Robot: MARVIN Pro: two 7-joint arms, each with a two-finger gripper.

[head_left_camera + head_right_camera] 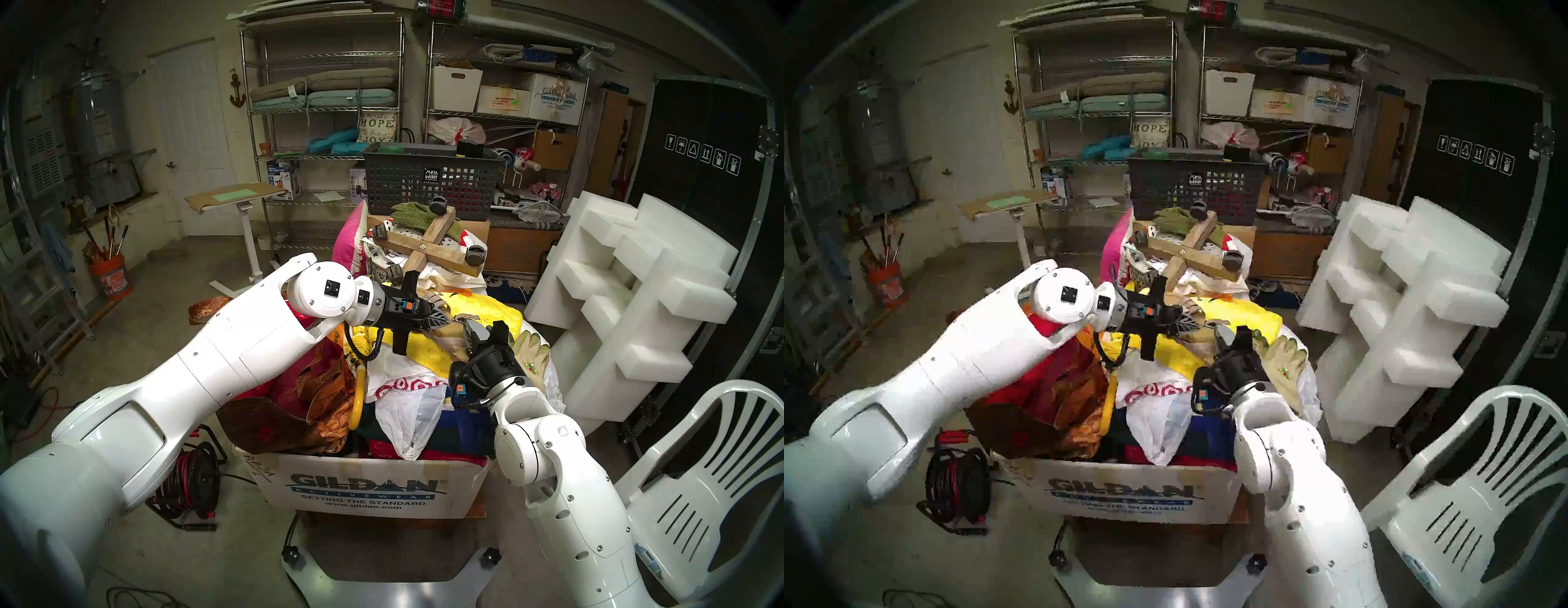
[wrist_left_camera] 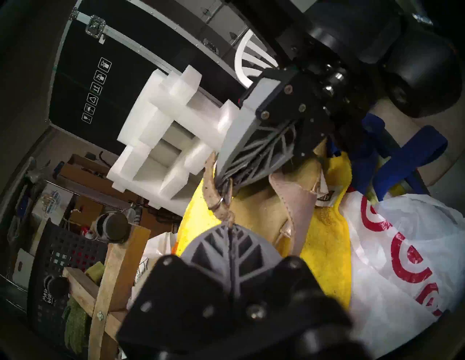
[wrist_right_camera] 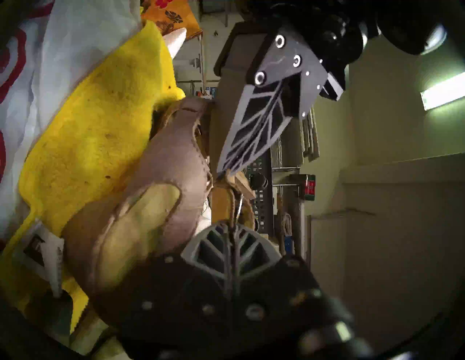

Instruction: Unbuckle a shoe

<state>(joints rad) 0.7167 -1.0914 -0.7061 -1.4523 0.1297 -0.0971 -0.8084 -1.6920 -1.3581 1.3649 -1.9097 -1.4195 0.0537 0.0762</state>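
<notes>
Two grippers are meeting at the center of the head view, above an overfilled Gildan cardboard box (image 1: 360, 492). I am seeing the left gripper (image 2: 229, 227) with its jaws pressed together on the thin tan ankle strap (image 2: 214, 191) of the sandal (image 2: 294, 201), at the middle of its wrist view. The right gripper (image 3: 231, 223) is also pinching that strap, jaws pressed together, with a small metal buckle ring (image 2: 221, 200) sitting between the two grips. The sandal is lying on a yellow towel (image 1: 488, 312) on top of the pile, beside a white plastic bag (image 2: 392, 251) near the middle of the head view.
</notes>
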